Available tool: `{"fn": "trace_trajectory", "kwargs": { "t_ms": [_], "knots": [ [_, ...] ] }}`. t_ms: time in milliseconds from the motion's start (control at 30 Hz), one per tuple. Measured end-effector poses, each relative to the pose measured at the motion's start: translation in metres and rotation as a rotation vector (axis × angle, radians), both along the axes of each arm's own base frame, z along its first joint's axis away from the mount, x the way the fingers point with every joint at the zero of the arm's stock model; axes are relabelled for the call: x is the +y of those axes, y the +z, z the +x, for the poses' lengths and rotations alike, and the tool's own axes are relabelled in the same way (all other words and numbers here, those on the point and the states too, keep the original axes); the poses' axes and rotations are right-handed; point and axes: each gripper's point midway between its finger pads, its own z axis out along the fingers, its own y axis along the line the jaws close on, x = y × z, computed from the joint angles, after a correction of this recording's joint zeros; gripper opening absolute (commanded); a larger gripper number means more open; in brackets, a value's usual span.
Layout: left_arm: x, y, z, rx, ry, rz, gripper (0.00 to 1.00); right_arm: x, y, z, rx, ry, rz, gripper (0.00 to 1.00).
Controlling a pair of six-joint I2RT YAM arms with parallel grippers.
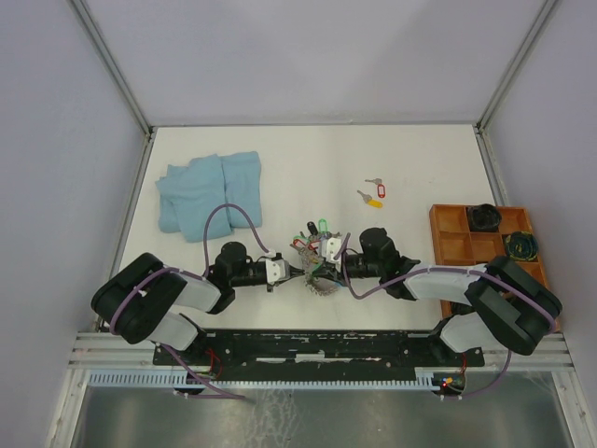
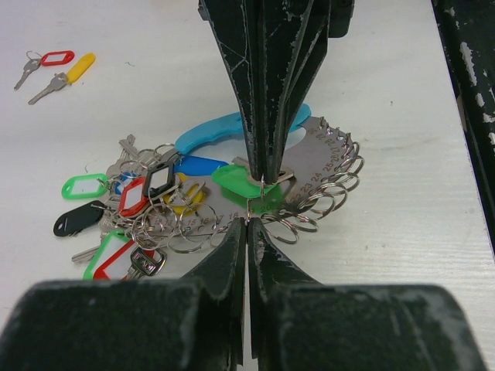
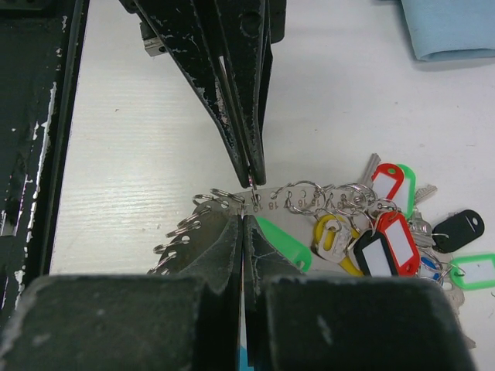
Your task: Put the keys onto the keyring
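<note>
A red-tagged key (image 2: pixel 45 62) and a yellow-tagged key (image 2: pixel 69 72) lie flat, side by side, on the counter (image 2: pixel 387 62), well apart from the rest. The keyring (image 2: pixel 329 162), a numbered metal plate edged with split rings, lies flat. A heap of tagged keys (image 2: pixel 131 209) sits at one end, and a green-tagged key (image 2: pixel 236 182) lies across its middle.

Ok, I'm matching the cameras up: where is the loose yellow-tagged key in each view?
Top external: yellow-tagged key right of centre, upper half.
Left wrist: key at top left.
Right wrist: not in it.
Shared landmark: ringed metal plate, in all three.
</note>
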Motion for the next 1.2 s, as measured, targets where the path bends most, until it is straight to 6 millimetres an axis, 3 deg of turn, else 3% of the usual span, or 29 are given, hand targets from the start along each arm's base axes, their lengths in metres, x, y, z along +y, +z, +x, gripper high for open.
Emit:
{"fn": "trace_trajectory", "kwargs": {
  "t_ms": [1200],
  "knots": [
    [-0.0023, -0.0005, 0.0001, 0.010, -0.015, 0.001, 0.03, 0.0000, -0.0033, 0.0056, -0.027, -0.043, -0.026, 0.01]
  ]
}}
